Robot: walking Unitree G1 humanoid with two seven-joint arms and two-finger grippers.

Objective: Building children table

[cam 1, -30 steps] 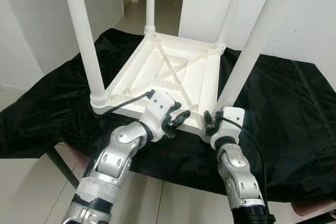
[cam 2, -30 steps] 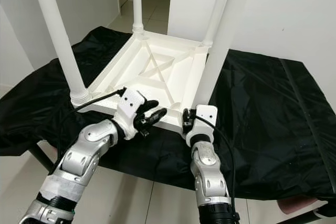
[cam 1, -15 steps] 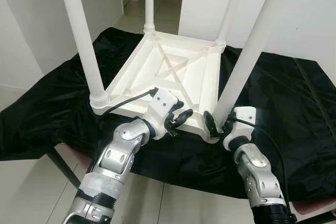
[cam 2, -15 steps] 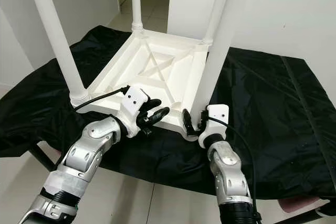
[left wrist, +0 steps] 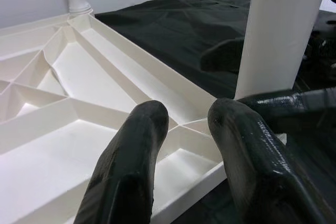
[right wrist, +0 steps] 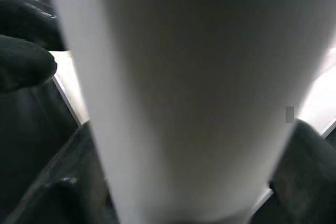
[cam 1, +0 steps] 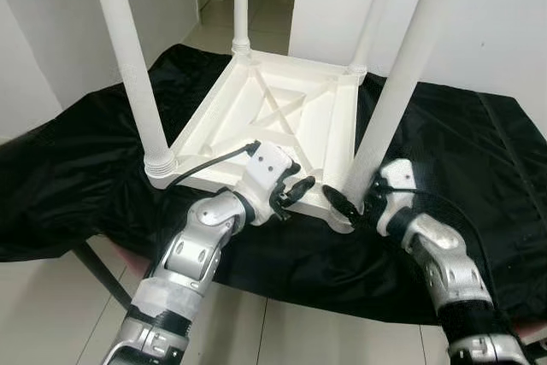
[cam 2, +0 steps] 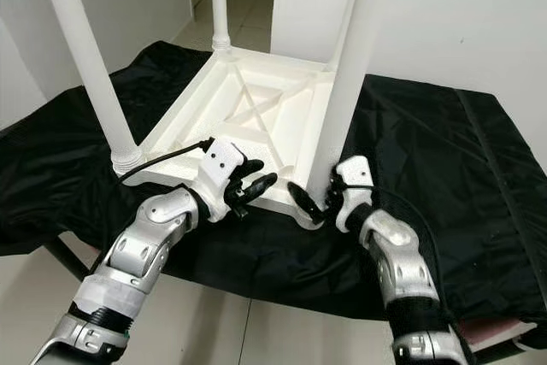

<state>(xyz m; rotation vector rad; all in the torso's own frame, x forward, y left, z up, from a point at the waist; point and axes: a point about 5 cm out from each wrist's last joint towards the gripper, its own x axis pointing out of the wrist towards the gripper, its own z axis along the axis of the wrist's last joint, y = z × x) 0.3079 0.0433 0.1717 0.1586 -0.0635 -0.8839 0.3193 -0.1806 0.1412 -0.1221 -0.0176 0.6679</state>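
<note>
Bright even indoor light, soft shadows (right wrist view blurred)

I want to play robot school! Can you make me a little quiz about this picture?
1. True or false: the white table lies upside down on the black cloth.
2. How many table legs point up?
3. Which hand is wrapped around the bottom of the nearest leg? A) left hand B) right hand

Key: 1. True. 2. Four. 3. B; its fingers sit either side of the leg, while the left hand rests at the table's near edge.
</note>
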